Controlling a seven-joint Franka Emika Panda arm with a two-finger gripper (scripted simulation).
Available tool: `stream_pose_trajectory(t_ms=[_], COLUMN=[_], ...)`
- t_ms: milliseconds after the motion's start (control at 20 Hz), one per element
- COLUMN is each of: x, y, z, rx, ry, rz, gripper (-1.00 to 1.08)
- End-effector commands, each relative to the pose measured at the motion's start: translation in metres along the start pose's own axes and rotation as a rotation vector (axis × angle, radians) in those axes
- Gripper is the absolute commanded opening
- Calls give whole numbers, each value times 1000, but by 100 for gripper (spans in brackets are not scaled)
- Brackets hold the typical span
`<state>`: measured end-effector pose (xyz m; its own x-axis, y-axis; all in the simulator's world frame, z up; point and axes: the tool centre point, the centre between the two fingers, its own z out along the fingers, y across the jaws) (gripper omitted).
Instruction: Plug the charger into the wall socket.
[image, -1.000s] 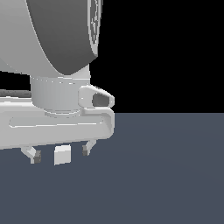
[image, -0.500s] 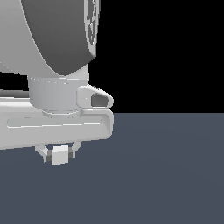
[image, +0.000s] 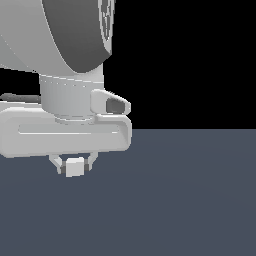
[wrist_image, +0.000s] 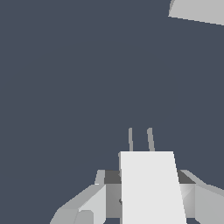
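Note:
The charger (image: 74, 167) is a small white block held between the fingers of my gripper (image: 73, 165) under the large white hand, at the exterior view's left. The fingers press on both its sides. In the wrist view the charger (wrist_image: 151, 186) fills the foreground, with two thin grey prongs (wrist_image: 140, 139) sticking out ahead of it. My gripper (wrist_image: 144, 197) is shut on it. A light-grey corner (wrist_image: 197, 11) at the frame's edge in the wrist view looks like the wall socket plate; its centre dots are out of view. The socket does not show in the exterior view.
A flat dark blue-grey floor (image: 190, 200) spreads under the arm. The arm's big white and grey body (image: 60, 40) blocks much of the exterior view's left. Behind is black.
The fingers have closed in from either side of the charger until they press on it. The hand has risen a little.

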<state>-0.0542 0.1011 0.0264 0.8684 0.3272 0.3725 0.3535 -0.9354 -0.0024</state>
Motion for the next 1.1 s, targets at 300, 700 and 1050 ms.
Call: stream_pose_trajectory(t_ms=[300, 700, 1050], x=[39, 64, 69], y=[26, 49, 55], z=[-28, -48, -52], rx=[-50, -92, -103], ry=[5, 3, 1], rz=[133, 229, 251], gripper=[-100, -100, -100])
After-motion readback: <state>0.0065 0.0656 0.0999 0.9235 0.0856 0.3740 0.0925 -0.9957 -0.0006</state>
